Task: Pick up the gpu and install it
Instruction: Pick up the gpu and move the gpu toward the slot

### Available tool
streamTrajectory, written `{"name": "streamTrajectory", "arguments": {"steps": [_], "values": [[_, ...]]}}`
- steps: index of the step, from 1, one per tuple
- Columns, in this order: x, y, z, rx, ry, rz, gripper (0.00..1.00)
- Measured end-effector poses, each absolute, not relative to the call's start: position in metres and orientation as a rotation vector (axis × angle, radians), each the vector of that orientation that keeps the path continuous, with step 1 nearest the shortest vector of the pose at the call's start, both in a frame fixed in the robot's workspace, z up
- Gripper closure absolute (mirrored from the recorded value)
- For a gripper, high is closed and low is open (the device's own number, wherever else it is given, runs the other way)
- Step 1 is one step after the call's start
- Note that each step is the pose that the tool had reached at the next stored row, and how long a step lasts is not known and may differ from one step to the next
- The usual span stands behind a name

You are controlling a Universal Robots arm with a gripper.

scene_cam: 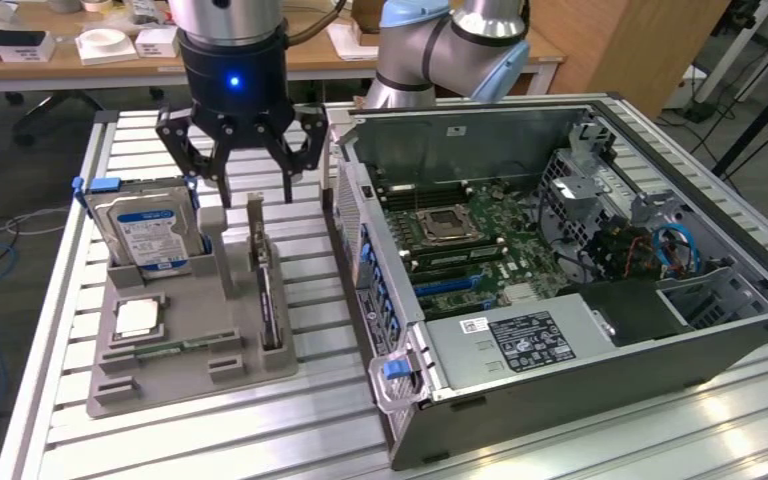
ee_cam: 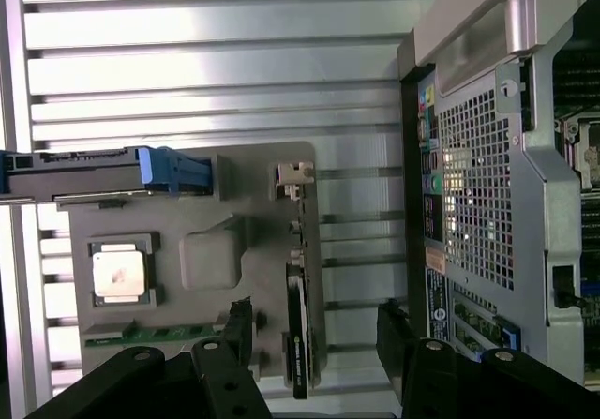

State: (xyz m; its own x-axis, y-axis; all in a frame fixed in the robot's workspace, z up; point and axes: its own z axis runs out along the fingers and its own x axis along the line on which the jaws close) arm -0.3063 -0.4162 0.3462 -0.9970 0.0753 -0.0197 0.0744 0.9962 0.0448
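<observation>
Presently hovered over gpu point(scene_cam: 267, 290) edgewise in tray point(scene_cam: 184, 385), with claw point(scene_cam: 256, 192) spread apart, empty; probably needed centring on thin top edge, clear of hard drive point(scene_cam: 151, 235).

— Where's the exterior camera?
— High, off the arm point(scene_cam: 438, 50), angled down across the counter point(scene_cam: 197, 440), fairly near.
— And the wrist one?
— Straight down, close above. Both share the tray point(scene_cam: 231, 320) and the case's point(scene_cam: 598, 390) back.

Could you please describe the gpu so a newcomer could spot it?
Find the grey tray beside the open computer case. The gpu stands on edge in the tray's slot nearest the case. Unlike the boxy hard drive, it is thin, with a silver end bracket.
</observation>
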Motion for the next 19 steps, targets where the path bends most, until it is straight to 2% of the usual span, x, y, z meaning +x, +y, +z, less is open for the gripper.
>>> {"name": "streamTrajectory", "arguments": {"steps": [19], "values": [[-0.3063,-0.4204,0.3446,0.117,3.117,0.069,0.35]]}}
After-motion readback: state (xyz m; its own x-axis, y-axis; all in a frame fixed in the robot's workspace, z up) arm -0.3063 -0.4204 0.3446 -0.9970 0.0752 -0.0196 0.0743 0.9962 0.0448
